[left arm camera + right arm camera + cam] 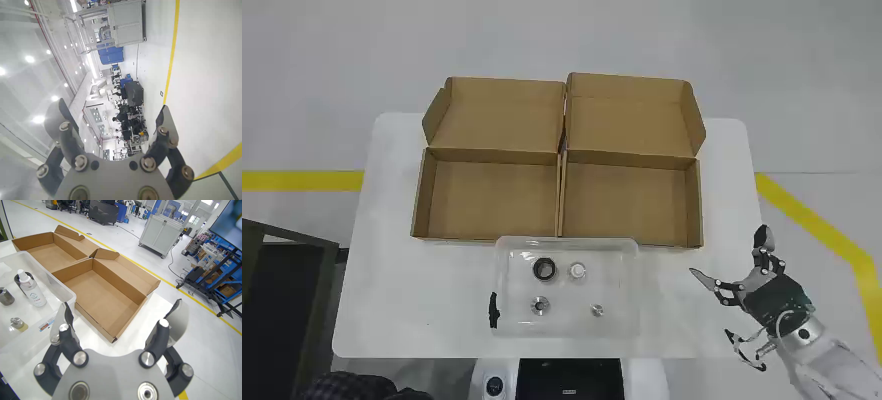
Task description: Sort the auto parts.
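From above, my right claw hangs over the right edge of the white table, spread wide and gripping nothing. The clear plastic tray sits centred at the near edge, just in front of 2 open brown cardboard boxes, the left box and the right box, which touch side by side. In the tray 4 parts stand apart: a black ring-shaped cylinder, a white-capped clear spray bottle, a grey steel cylinder and a small metal knob. A short black piece lies just beside the tray's left wall, its long axis running near to far. Open tabletop flanks the tray on both sides.

At my left wrist, my left claw is spread wide, grips nothing and points roughly level across the workshop.

At my right wrist, 1 finger overlaps the tray's corner and the other the table edge. The bottle stands upright, nozzle up, with the black cylinder just behind it.
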You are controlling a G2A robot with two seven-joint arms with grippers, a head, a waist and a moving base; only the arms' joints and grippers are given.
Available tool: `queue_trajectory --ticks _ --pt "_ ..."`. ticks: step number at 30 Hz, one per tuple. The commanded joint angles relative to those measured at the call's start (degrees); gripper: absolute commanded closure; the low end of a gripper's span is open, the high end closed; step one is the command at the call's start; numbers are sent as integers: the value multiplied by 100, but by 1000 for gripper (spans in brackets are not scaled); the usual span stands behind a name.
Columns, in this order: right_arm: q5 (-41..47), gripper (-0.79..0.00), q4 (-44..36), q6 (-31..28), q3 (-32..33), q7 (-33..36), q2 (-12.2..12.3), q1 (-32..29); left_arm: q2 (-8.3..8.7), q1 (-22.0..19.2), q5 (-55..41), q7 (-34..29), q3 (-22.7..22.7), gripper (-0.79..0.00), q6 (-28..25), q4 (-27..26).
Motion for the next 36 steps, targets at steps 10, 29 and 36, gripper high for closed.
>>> queue_trajectory --ticks 10,29,36 --pt "2 -785 2 -2 -8 10 0 8 0 0 0 0 0 -785 0 0" --pt "10 -785 95 -903 -1387 992 64 1417 0 0 0 0 0 -785 0 0" --pt "44 -785 400 -1130 -2226 1467 48 2148 0 0 0 0 0 -785 0 0"
